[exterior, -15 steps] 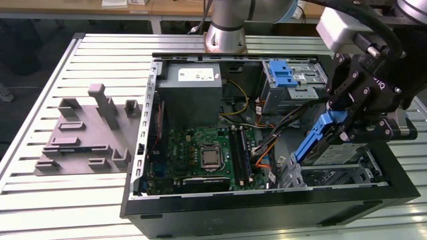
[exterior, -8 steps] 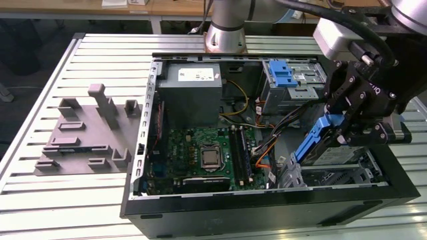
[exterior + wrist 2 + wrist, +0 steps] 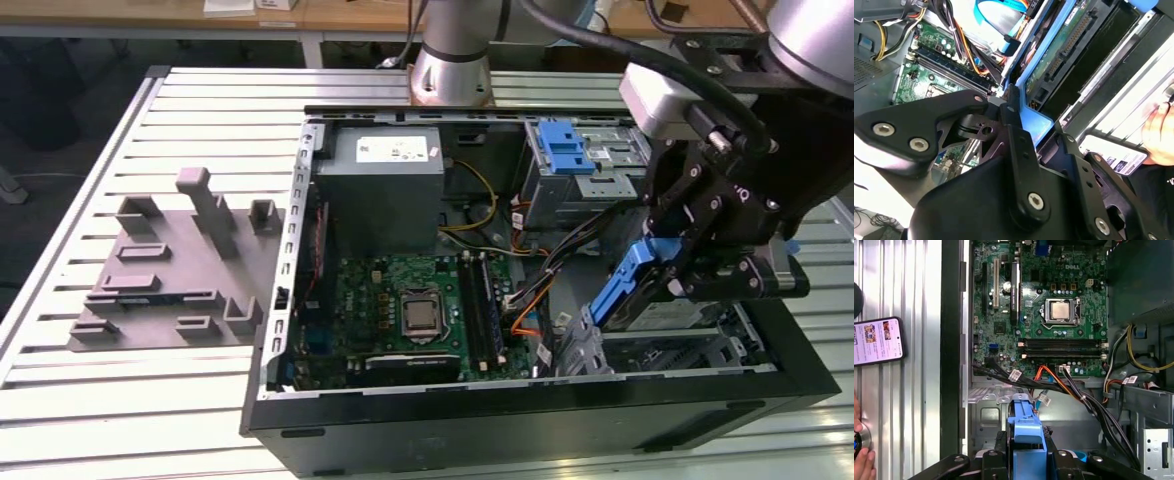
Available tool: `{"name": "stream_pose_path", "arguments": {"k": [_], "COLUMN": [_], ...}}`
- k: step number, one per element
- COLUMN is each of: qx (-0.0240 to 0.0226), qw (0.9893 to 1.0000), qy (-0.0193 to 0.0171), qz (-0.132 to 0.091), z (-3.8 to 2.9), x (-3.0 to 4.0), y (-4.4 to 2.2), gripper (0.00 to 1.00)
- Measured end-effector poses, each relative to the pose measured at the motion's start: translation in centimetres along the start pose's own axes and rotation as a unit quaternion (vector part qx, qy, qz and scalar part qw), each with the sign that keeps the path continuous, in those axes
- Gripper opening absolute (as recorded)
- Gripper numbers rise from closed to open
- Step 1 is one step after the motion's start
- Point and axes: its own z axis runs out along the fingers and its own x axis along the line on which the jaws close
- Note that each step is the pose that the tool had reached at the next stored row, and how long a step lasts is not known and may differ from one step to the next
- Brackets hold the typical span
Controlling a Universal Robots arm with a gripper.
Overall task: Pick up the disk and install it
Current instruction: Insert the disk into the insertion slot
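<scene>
The disk [image 3: 625,290], a silver drive in a blue plastic carrier, is held tilted on edge over the drive bay at the exterior view's right end of the open computer case [image 3: 287,300]. My gripper [image 3: 694,275] is shut on the disk. In the first wrist view the blue carrier [image 3: 1026,432] stands between my black fingers [image 3: 991,462], just above the case's metal floor. In the second wrist view the disk's circuit-board side [image 3: 1069,45] and its connector edge run alongside the bay's metal wall, and my gripper [image 3: 1036,122] clamps the carrier's end.
The case holds a green motherboard [image 3: 407,310], a grey power supply [image 3: 387,185], an upper bay with a blue latch [image 3: 567,145], and orange and black cables [image 3: 1064,385] close beside the disk. A grey fixture [image 3: 174,265] lies beside the case. A phone [image 3: 876,340] and a person's hand [image 3: 861,460] are on the table.
</scene>
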Motion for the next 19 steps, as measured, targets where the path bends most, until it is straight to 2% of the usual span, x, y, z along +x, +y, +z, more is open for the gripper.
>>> {"name": "stream_pose_path", "arguments": {"k": [19], "qx": [0.0000], "qw": [1.0000], "qy": [0.0000], "qz": [0.000], "z": [2.20], "x": [0.07], "y": [-0.07], "gripper": [0.36]}}
